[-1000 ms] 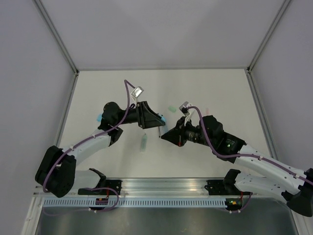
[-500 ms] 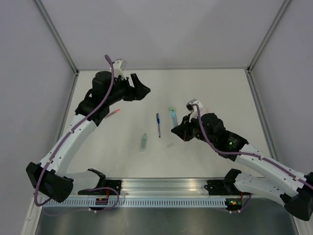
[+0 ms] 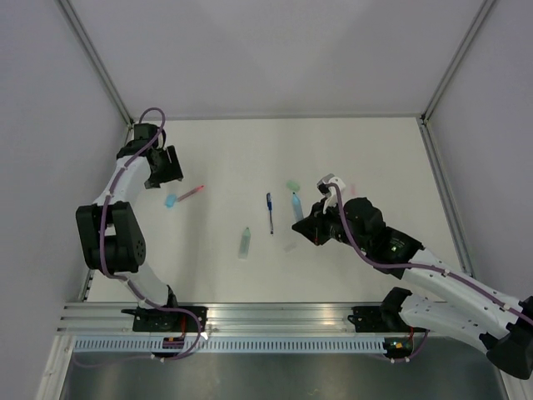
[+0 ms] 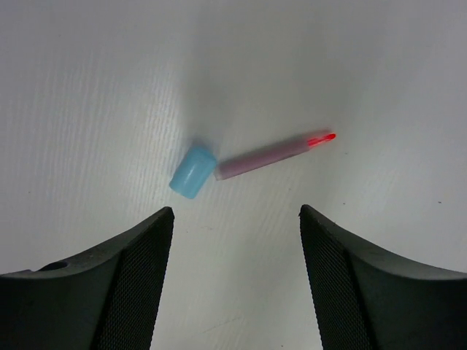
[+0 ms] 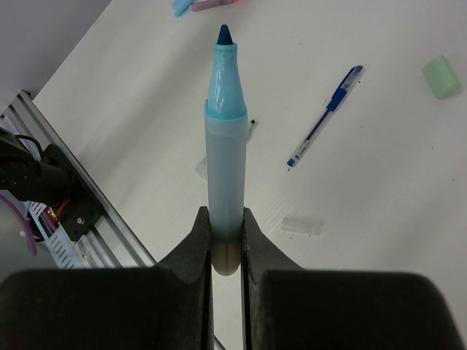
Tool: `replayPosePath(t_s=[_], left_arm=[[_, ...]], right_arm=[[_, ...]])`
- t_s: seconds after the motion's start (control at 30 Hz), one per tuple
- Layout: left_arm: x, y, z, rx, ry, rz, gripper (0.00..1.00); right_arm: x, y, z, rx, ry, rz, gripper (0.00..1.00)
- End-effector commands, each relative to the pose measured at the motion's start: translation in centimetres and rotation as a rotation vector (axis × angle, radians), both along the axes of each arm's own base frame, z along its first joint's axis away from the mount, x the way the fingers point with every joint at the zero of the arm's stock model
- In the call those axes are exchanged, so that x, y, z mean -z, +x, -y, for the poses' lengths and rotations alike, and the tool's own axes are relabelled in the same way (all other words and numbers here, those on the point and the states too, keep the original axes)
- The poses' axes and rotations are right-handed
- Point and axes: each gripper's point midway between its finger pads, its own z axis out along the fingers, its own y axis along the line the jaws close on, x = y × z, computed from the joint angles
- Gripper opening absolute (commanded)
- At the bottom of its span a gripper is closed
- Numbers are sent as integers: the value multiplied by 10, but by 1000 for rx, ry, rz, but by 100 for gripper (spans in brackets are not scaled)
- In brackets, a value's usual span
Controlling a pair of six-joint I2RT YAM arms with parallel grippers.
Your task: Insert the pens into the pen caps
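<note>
Right gripper point(image 5: 226, 240): jaws clamped on rear end of light blue pen point(image 5: 225, 146), dark tip pointing to 12 o'clock. Barrel looks light, stiff, smooth; end grip likely to pivot under push, so mid-barrel hold is safer.
Left gripper point(image 4: 235, 215): jaws spread, empty, hovering.
Light blue cap point(image 4: 193, 170) at 11 o'clock below it, butting red-pink pen point(image 4: 270, 154) at 1 o'clock. Cap small, probably rolls; pinch across sides.

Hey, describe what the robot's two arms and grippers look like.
The left arm and right arm have white links, black joints and purple cables strung along them. The left gripper and right gripper are black; the left's fingers show mesh-textured inner faces.
</note>
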Motion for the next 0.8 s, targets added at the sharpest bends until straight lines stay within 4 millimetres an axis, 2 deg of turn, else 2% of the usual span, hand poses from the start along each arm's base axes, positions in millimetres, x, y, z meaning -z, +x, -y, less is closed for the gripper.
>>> replayPosePath(t_s=[0.0,0.13,0.2,0.3,0.57,0.77], left_arm=[[21,-8,-12,51,48,-74,73],[41,-5,-18,58,74,-131,70],[42,-3,-25,52,97,-145,68],[43,3,-26,74,87,-143,66],[64,-2,-31,100,91,-208,60],[64,-1,-36,100,113,-219,59]], right_arm=[[-18,-1,-2,-23,53,57,0],[-19,-4,-4,-41,62,61,0],[-18,-4,-2,-38,60,61,0],[-19,-5,-1,-40,65,65,0],[-18,-5,-2,-40,68,62,0],[-21,-9,-4,-59,83,61,0]])
